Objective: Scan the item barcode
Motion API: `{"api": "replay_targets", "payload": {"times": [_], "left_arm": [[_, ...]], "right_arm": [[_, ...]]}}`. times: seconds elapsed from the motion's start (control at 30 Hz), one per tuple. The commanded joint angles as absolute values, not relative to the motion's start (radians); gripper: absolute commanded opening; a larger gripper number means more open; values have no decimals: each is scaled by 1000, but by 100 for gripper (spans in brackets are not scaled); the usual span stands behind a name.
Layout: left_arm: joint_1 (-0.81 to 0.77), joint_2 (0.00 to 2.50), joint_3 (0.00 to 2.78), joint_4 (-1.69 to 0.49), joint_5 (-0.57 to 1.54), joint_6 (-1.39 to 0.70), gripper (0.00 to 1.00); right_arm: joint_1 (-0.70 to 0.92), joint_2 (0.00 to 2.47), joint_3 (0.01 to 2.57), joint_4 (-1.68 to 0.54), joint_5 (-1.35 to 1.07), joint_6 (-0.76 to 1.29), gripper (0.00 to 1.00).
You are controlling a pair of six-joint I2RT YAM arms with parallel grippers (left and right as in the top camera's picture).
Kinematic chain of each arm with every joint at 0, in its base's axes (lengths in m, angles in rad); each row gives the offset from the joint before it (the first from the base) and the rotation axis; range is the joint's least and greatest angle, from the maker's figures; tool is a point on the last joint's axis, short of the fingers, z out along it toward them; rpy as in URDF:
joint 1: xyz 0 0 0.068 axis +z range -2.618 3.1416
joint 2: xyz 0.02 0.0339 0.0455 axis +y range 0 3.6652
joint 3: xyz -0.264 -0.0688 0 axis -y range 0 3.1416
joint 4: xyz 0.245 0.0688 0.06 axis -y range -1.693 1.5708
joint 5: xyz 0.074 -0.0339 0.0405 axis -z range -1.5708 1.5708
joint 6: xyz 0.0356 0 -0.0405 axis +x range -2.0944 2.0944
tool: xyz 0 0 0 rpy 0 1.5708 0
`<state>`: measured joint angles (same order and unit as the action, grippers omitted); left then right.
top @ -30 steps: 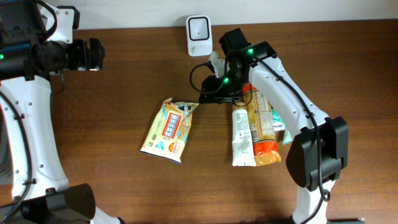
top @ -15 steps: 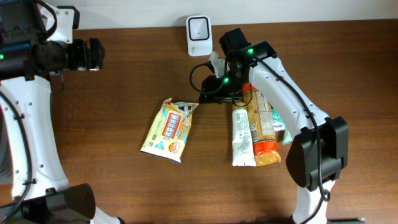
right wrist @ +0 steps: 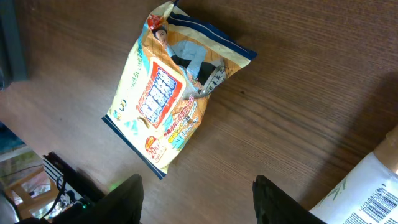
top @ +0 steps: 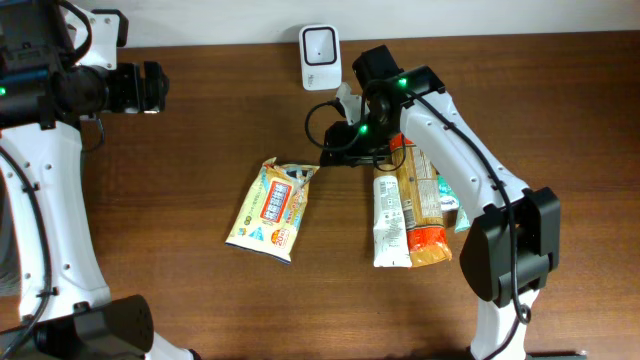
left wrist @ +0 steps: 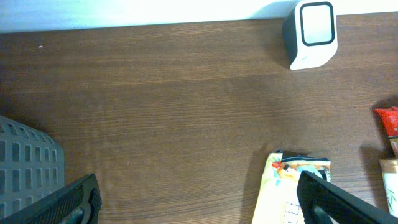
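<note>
The right hand (top: 338, 152) hovers low over the counter (top: 180, 250) with its two fingers (right wrist: 124, 200) about halfway apart, and from its own camera there is only bare wood between them, so it has hold of nothing. Just off its right finger, in the corner of that view, lies the end of a white packet (right wrist: 367, 190) with a barcode (right wrist: 380, 202) printed facing up. Seen from above, that white packet (top: 390, 220) lies lengthwise on the counter, its top end just beside the hand, and a tan packet (top: 422, 205) with an orange end lies right alongside it, touching. A green-and-white packet (top: 452, 198) peeks out on the far side of those two, mostly hidden under the arm. To the other side of the hand, a little apart, a yellow snack bag (top: 272, 205) lies flat and slightly tilted, printed face up. The white scanner (top: 318, 45) stands at the back edge of the counter, near the hand and behind it. Well away at the far left, the left hand (top: 150, 88) hangs with its fingers spread as wide as they go, empty, looking across at the scanner and the top of the snack bag. A grey basket (left wrist: 25, 165) sits at the corner of its view.
</note>
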<state>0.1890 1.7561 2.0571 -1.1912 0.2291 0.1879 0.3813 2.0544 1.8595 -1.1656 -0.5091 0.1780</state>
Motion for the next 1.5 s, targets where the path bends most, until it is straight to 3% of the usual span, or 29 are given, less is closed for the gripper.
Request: {"api": "replay_targets", "payload": {"times": [0.0,0.33,0.43,0.5,0.6,0.7,0.83,0.97,1.13,1.3,1.47], "left_arm": [[192,1751,2064,-1190,236,204,99],[192,1751,2064,-1190,236,204,99],[192,1751,2064,-1190,236,204,99],[192,1751,2064,-1190,236,204,99],[192,1751,2064,-1190,236,204,99],[192,1751,2064,-1190,236,204,99],[192,1751,2064,-1190,237,204,99],[192,1751,2064,-1190,236,204,99],[192,1751,2064,-1190,236,204,99],[192,1751,2064,-1190,236,204,99],[192,1751,2064,-1190,236,204,99]], "right_arm": [[388,2062,1855,-1163,-493,173,56],[451,2151,1769,-1098,-559,227,59],[510,2151,1575,-824,-648,366,61],[552,2151,1435,-556,-625,544,61],[599,2151,1312,-349,-538,731,59],[616,2151,1296,-339,-510,768,42],[616,2151,1296,-331,-511,768,5],[601,2119,1306,-317,-511,736,4],[581,1860,1348,-511,-257,638,4],[581,1848,1794,-1144,185,463,4],[584,1859,1829,-1252,579,407,4]]}}
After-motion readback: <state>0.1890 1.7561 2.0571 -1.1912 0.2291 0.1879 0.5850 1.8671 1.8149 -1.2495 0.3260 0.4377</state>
